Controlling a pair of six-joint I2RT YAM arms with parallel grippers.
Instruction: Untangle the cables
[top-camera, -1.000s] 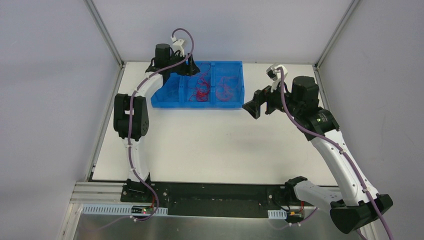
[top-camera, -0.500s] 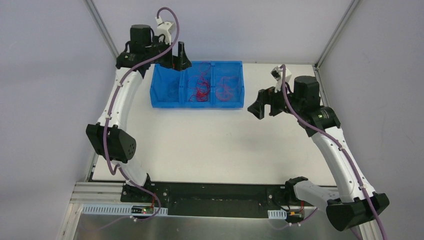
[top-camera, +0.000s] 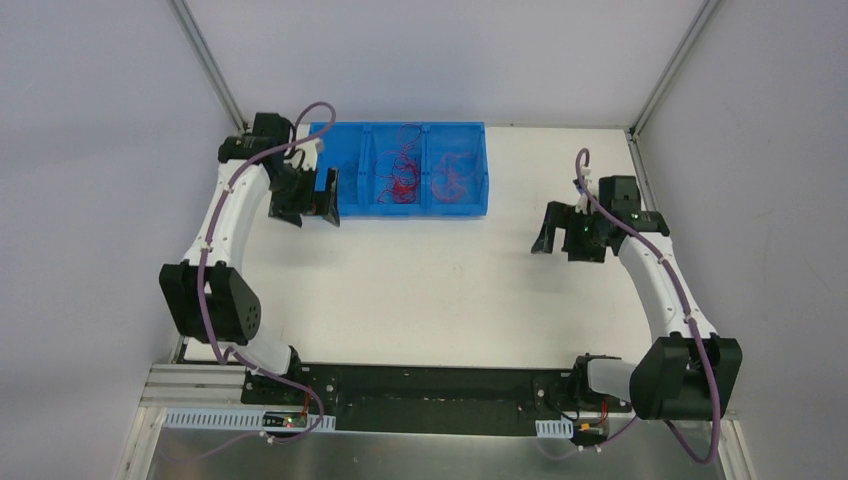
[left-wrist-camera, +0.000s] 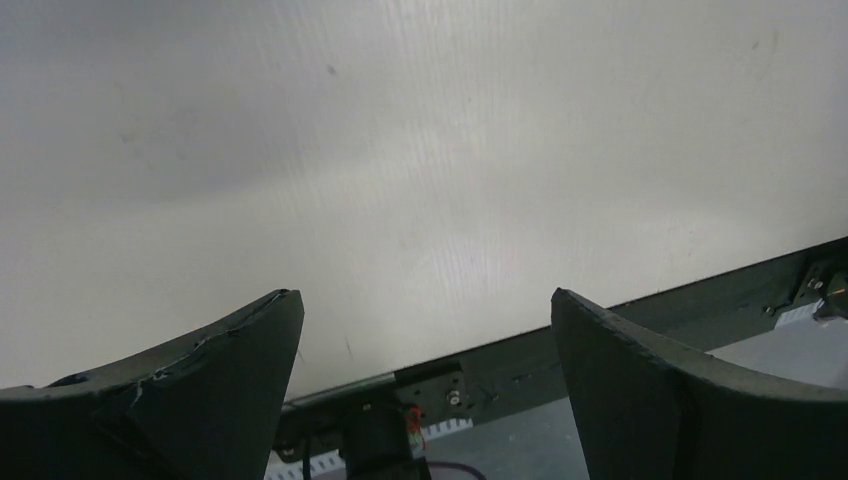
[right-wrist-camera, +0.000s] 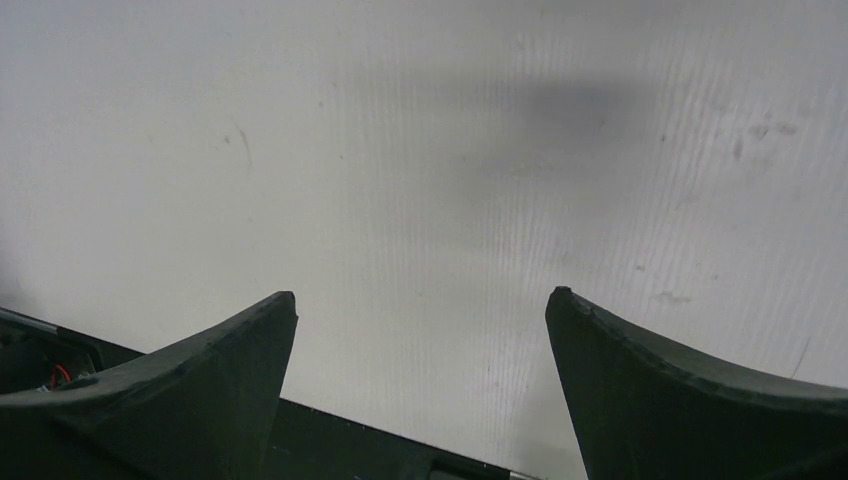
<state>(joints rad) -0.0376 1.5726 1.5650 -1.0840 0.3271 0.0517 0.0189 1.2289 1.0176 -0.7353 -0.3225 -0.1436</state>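
The cables (top-camera: 402, 172) are thin red curly wires lying in the middle and right compartments (top-camera: 452, 180) of a blue bin (top-camera: 345, 205) at the far side of the white table. My left gripper (top-camera: 312, 207) is open and empty just left of the bin's front left corner. My right gripper (top-camera: 560, 240) is open and empty over bare table to the right of the bin. Both wrist views show white table and part of the black base rail between spread fingers (left-wrist-camera: 200, 390) (right-wrist-camera: 660, 380); no cables show there.
The black base rail (top-camera: 420, 395) runs along the near edge of the table and shows in the left wrist view (left-wrist-camera: 600, 330). Grey walls and metal frame posts (top-camera: 210, 70) close in the left, back and right sides.
My left arm swung down from above the bin's back edge to beside its front left corner. My right arm pulled back to the right, away from the bin.
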